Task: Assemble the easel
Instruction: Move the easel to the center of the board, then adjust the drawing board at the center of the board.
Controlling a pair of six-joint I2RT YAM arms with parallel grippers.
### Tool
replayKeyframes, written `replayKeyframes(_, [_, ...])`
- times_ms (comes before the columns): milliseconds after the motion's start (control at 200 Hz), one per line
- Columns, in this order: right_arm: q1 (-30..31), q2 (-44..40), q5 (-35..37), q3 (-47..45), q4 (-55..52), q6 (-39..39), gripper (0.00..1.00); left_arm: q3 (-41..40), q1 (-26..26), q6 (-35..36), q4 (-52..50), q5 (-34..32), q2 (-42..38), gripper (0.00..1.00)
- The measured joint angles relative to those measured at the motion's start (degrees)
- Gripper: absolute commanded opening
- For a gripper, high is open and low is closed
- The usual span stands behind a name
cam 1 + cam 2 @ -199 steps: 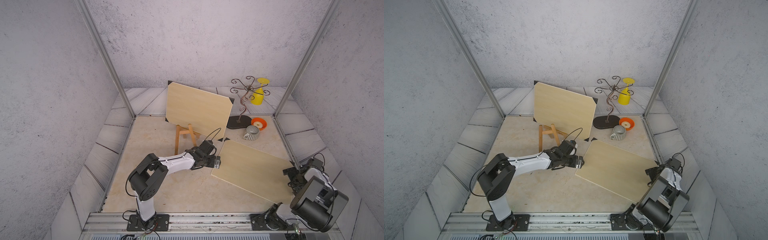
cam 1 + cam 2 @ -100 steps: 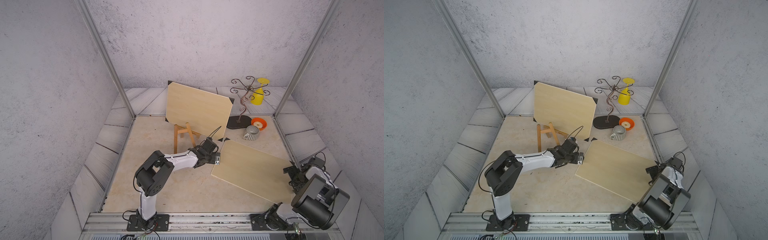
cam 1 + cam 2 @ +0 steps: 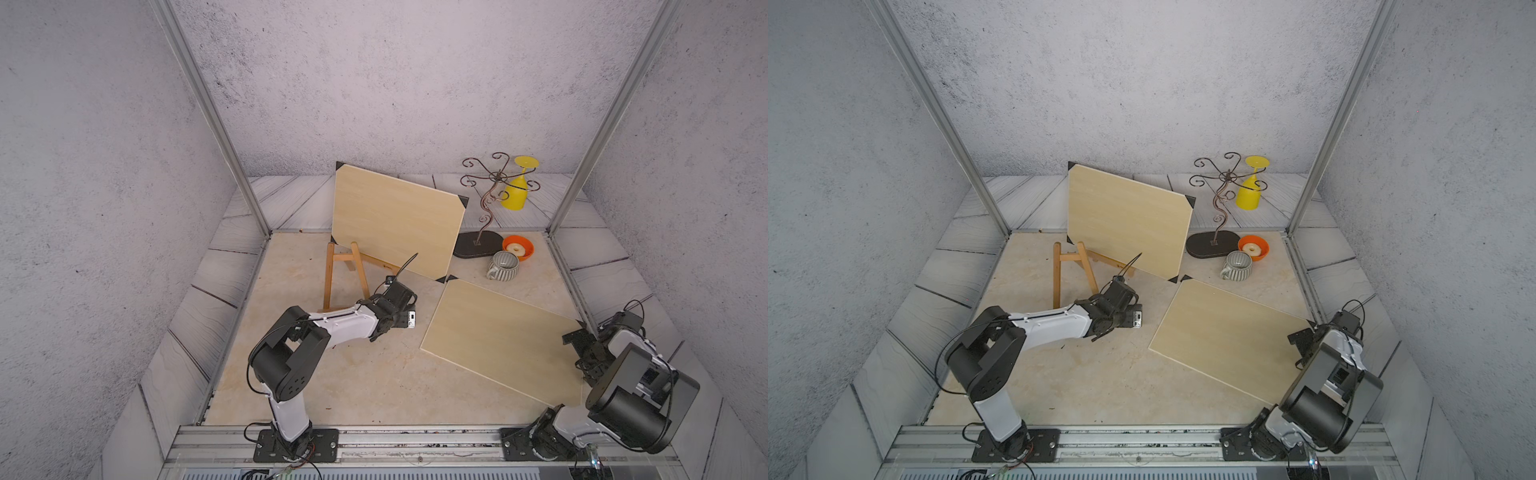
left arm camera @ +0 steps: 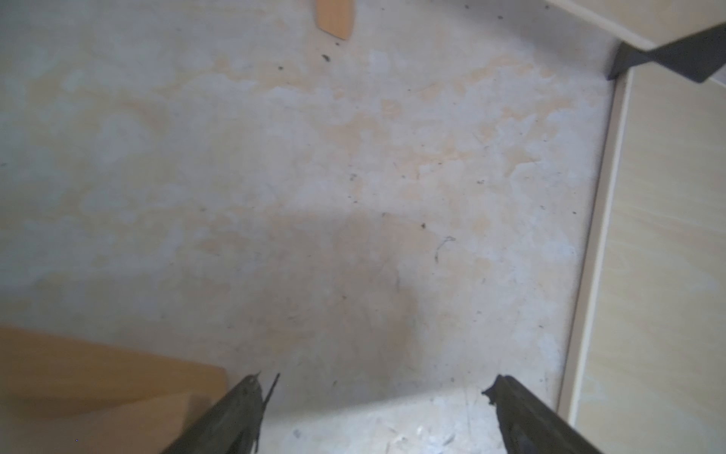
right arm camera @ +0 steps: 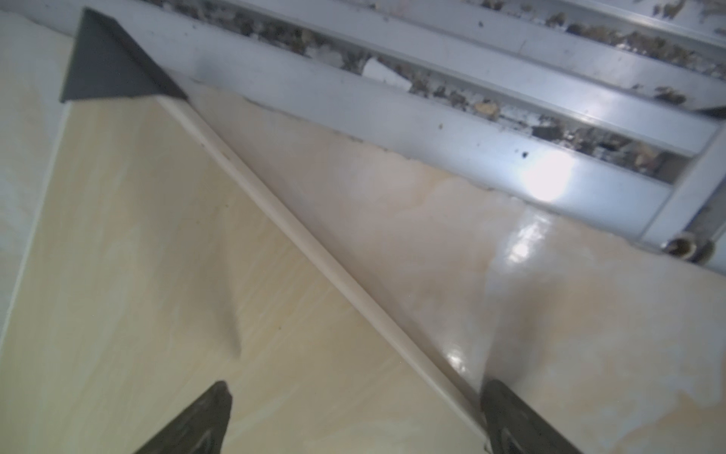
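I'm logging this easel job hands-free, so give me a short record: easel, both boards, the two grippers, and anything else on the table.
easel: wooden A-frame, standing toward the back
propped board: standing behind the easel, askew
flat board: lying flat on the table
left gripper: open, empty, over bare table between easel and flat board
right gripper: open, empty, straddling the flat board's edge
other items: wire stand holding an upturned yellow glass, orange bowl, striped mug
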Motion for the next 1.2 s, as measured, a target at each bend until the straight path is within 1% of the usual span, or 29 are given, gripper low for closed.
replayKeyframes(75, [1.18, 0.00, -0.04, 0.00, 0.11, -0.35, 0.99, -1.11, 0.24, -0.22, 0.17, 1.46, -1.49, 0.91])
replayKeyframes(205, [2.43, -0.17, -0.52, -0.02, -0.02, -0.57, 0.99, -0.94, -0.22, -0.57, 2.71, 7.50, -1.09, 0.89])
replayKeyframes(350, [2.64, 0.09, -0.85, 0.35, -0.74, -0.79, 0.99, 2.23, -1.46, -0.90, 4.37, 13.03, 3.02, 0.88])
replayKeyframes(585, [2.71, 1.95, -1.07, 2.10, -2.47, -0.87, 0.99, 8.39, -3.17, -1.33, 5.81, 19.58, 10.08, 0.87])
replayKeyframes(751, [2.71, 2.45, -1.46, 2.56, -2.99, -1.36, 0.99, 8.63, -3.93, -1.95, 5.88, 22.95, 10.75, 0.85])
replayKeyframes(876, [2.80, 2.56, -2.25, 2.73, -3.32, -1.86, 0.99, 6.75, -4.96, -2.89, 8.26, 25.40, 10.23, 0.83])
replayKeyframes(1021, [3.50, 2.56, -2.36, 2.78, -3.41, -2.80, 0.99, 1.42, -5.55, -4.46, 10.91, 26.32, 6.84, 0.81])
replayKeyframes(1201, [8.98, 2.56, -0.83, 2.78, -3.43, -3.78, 0.99, -6.32, -7.65, -6.62, 9.05, 25.24, -0.28, 0.80])
